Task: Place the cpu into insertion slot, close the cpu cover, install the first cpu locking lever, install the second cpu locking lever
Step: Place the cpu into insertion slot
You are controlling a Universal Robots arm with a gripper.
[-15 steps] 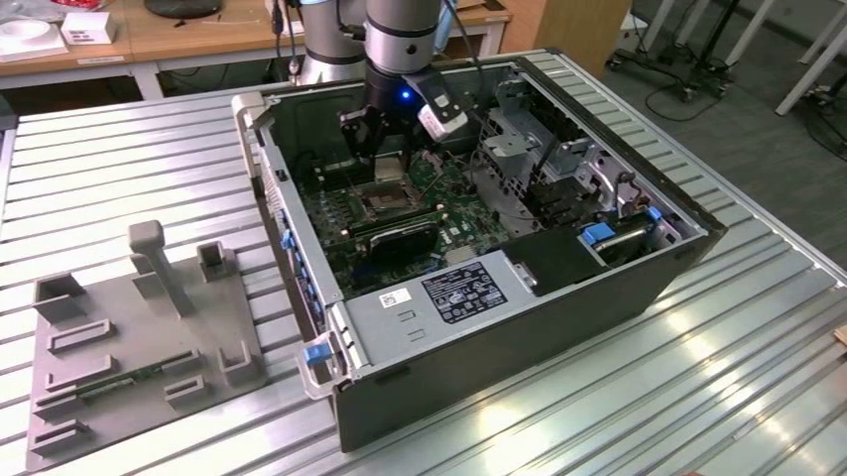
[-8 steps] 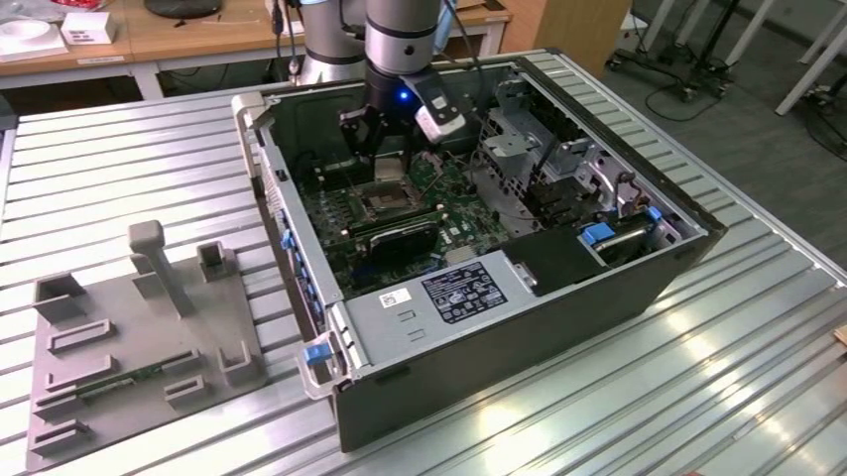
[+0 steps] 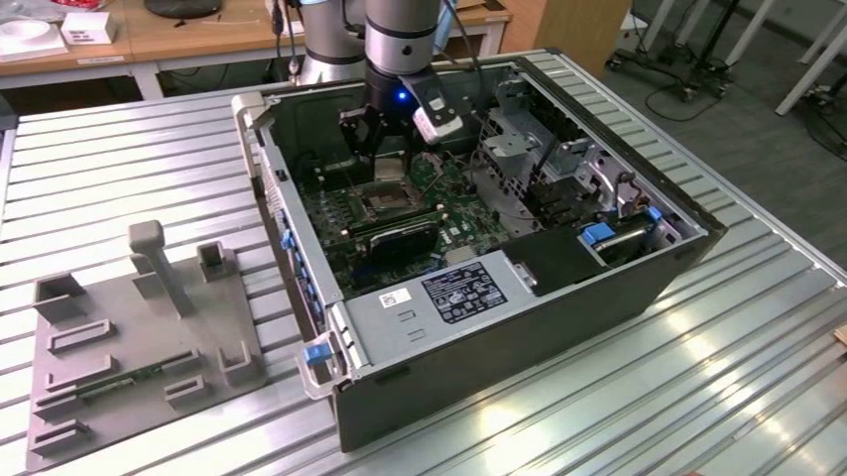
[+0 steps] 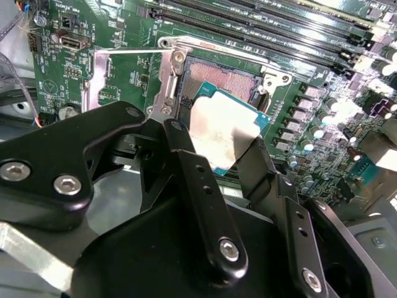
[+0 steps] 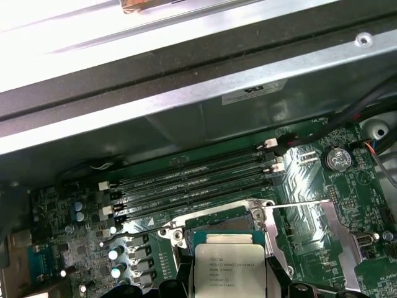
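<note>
Pincer clamped on the cpu, one finger on each of two opposite edges. Grey face toward the second wrist camera, pale smear across it.

Cpu hangs inside the case, over the slot. From the exterior view I sit low over the board. Chip looks unseated: its near part covers the slot's near side, while the far rows of contacts are bare. Cannot tell whether any corner touches the rim.

Cover is swung open and stands tilted up beside the slot. A thin wire lever runs along the cover's far edge.

Risks, as I judge them:
- Chip appears turned a little against the slot's square in the second wrist view. Lowered that way, a corner could ride the silver rim and the chip sit cocked.
- Any sideways drag while low could bend the fine contacts. Pressing down on a cocked chip would do the same.
- Grip is on thin edges only. A small slip could drop or tilt the chip into the slot.
- My fingers straddle the chip, and their tips may meet the rim or hinge plate before it bottoms.
- Memory slots lie just beyond the slot, so drifting that way could catch them.
</note>
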